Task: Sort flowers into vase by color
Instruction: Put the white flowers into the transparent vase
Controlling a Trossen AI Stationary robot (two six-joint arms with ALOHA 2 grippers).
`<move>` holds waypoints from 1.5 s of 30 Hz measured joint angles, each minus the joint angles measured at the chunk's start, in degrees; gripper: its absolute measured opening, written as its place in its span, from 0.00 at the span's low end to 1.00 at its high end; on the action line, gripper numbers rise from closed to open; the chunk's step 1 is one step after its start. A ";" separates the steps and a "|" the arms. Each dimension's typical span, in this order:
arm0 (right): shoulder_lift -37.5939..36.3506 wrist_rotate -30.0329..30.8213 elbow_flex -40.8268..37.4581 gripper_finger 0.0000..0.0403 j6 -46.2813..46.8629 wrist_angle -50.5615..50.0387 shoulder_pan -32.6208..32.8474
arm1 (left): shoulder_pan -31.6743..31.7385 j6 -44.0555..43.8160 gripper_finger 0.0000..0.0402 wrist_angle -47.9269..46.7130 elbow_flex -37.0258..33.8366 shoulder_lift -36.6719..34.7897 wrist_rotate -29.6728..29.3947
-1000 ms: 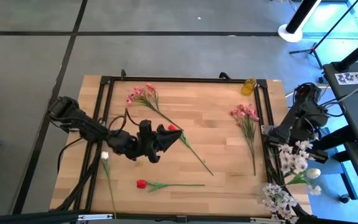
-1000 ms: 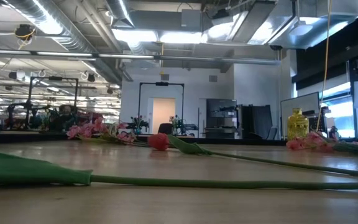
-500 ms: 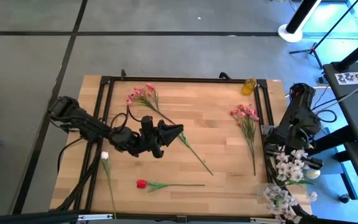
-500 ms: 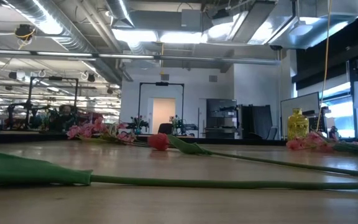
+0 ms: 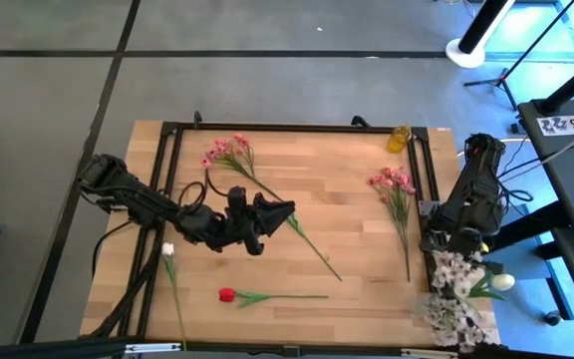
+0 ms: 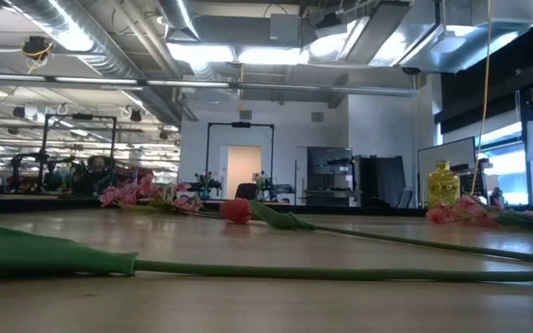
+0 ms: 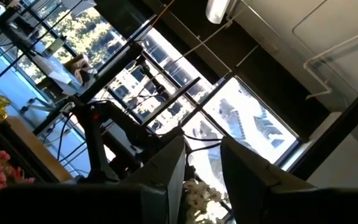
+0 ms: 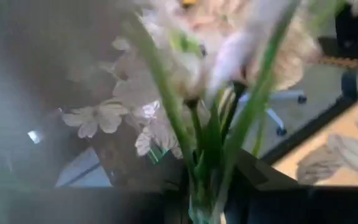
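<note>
Seen from straight above: a light wooden table [image 5: 347,214] inside a black frame, with loose flowers scattered across it and most of the sorting left to do.

Lying on the wood, none in a container:
- a spray of pink blossoms [image 5: 225,152] near the far left corner, stem running toward the middle;
- a second pink spray [image 5: 392,182] toward the right side, stem pointing to the near edge;
- a red tulip [image 5: 228,294] near the front edge, flat on its side;
- a white tulip [image 5: 168,249] at the left rail, stem trailing to the near edge;
- one more long green stem [image 5: 312,249] running out from under the left arm's tool (its bloom hidden in the high view, though a red bloom shows at table height).

Small yellow vase [image 5: 399,138] standing at the far right corner, empty as far as can be seen.

Left gripper [image 5: 285,212] hovering high over the middle of the table, beside that hidden-headed stem; fingers [image 7: 166,180] parted with a gap between them and gripping nothing.

Right gripper [image 5: 453,251] at the right edge of the table, letting go of a bunch of white flowers [image 5: 461,289], green stems still between its fingers, blossoms hanging off the near right corner.

Judged progress: early, with only the white bunch gathered and now being let go at the near right corner; both pink sprays, the tulips and the long stem remaining to be picked up.
</note>
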 joint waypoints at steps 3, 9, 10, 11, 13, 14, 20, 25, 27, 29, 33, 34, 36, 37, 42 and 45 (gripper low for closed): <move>0.00 0.26 0.00 0.21 2.44 -2.31 -0.02 | 0.00 0.00 0.25 -1.20 0.00 0.00 -0.02; 1.18 -0.26 1.45 0.30 6.37 -5.09 -0.02 | 0.00 -0.02 0.25 -3.18 0.00 -0.04 -0.02; 1.65 -0.96 2.28 0.31 6.39 -6.80 -0.02 | 0.00 -0.02 0.25 -3.41 0.00 -0.04 -0.02; 2.26 -1.44 3.22 0.33 6.42 -8.58 -0.02 | 0.00 -0.02 0.25 -3.67 0.00 -0.04 0.00; 3.70 -2.09 5.54 0.35 6.41 -11.89 -0.02 | 0.00 -0.02 0.25 -4.55 0.00 -0.07 -0.02; 4.43 -2.36 6.76 0.36 6.43 -13.48 -0.02 | 0.00 -0.02 0.25 -4.87 0.00 -0.07 -0.01; 8.05 -2.73 12.51 0.41 9.75 -24.44 -0.02 | 0.00 0.26 0.25 -6.08 0.00 -0.07 1.89; 10.01 -2.75 16.63 0.45 12.31 -30.72 -0.02 | -0.02 2.13 0.25 -6.06 0.00 -0.07 2.54; 10.52 -2.73 18.70 0.48 12.65 -32.22 -0.02 | -0.02 2.97 0.25 -6.04 0.00 -0.07 2.52; 10.85 -2.14 20.97 0.49 12.82 -34.33 -0.02 | -0.02 4.09 0.25 -6.16 0.00 -0.07 2.47; 11.02 2.51 25.82 0.51 14.39 -39.67 -0.02 | -0.02 2.88 0.25 -13.15 0.02 -0.66 0.11; 11.00 4.01 27.03 0.51 14.85 -40.77 -0.02 | -0.02 0.81 0.25 -16.42 0.02 -0.92 -1.66; 10.99 7.46 29.22 0.51 15.70 -43.19 -0.02 | -0.02 -4.86 0.25 -23.51 0.02 -1.16 -4.83; 10.99 8.95 30.17 0.51 16.04 -44.33 -0.02 | 0.00 -8.38 0.25 -27.25 0.02 -1.16 -5.42; 10.99 17.09 33.74 0.51 18.88 -48.98 -0.02 | 0.00 -27.46 0.25 -47.72 0.04 -1.69 -2.06; 10.99 21.47 34.32 0.51 21.73 -50.90 -0.02 | 0.07 -40.99 0.25 -62.75 0.04 -2.82 4.80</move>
